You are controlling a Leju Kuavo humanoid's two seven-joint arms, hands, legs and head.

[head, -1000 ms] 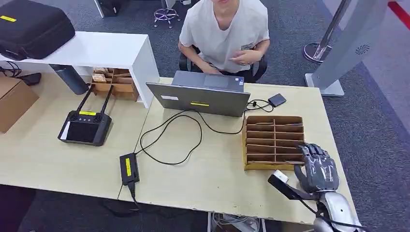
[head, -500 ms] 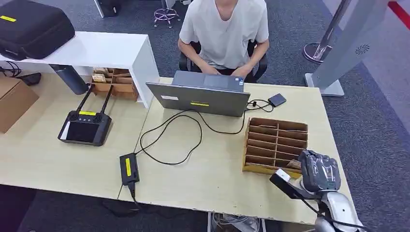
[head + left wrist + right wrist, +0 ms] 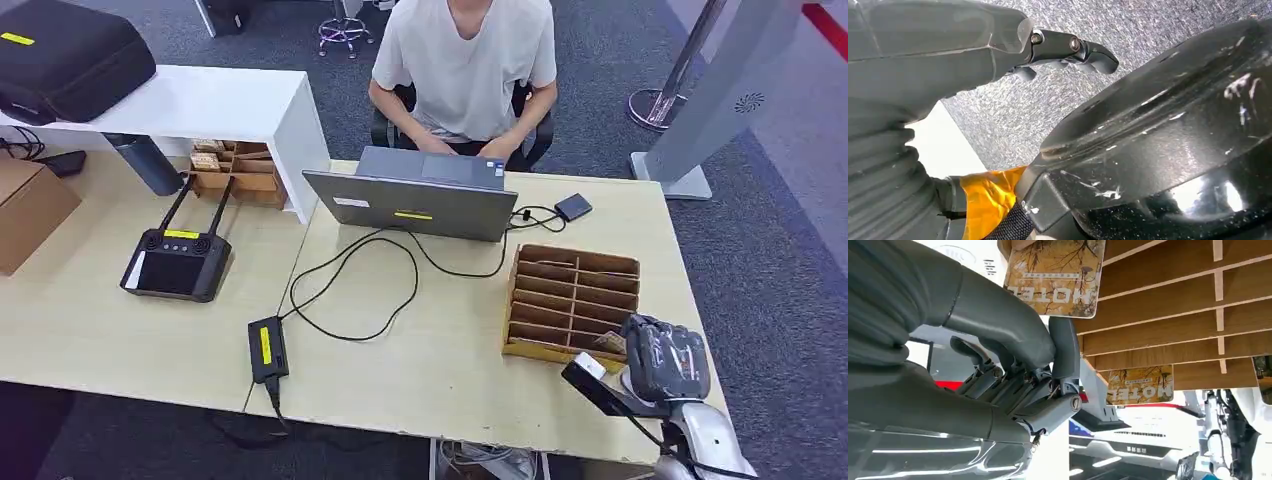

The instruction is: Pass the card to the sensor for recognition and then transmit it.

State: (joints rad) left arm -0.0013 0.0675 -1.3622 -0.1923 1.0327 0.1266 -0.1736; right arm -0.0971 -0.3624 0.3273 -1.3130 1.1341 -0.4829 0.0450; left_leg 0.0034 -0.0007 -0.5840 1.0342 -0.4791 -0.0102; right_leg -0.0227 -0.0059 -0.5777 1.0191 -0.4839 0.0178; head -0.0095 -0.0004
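Head view: right hand [image 3: 668,358] at near right corner of wooden slotted rack [image 3: 570,300], knuckles up, fingers curled down toward nearest slot. Card [image 3: 610,342] in that slot, one tan corner visible just beside hand. White card sensor pad at near right corner of rack, mostly hidden under right hand. Small dark box on cable at far side of desk [image 3: 440,370], just right of laptop [image 3: 420,200], well apart from rack. Person [image 3: 465,60] seated behind laptop.

Right wrist view: card [image 3: 1055,277] printed with hotel-style artwork, standing in rack slot, upper edge proud of divider. Thumb beside that edge, fingers [image 3: 1018,385] curled in, nothing seen between them; contact with card cannot be told. Second like card [image 3: 1140,385] in another slot.

Left wrist view: left hand [image 3: 1068,52] hanging over carpet, fingers bent, holding nothing visible; apart or together cannot be told.

Handling, by judgement: thin, light, stiff plastic, glossy and likely slippery; little fragility. Best hold: exposed edge above divider, pinched on both flat faces between thumb and finger, then drawn straight along slot to avoid jamming.
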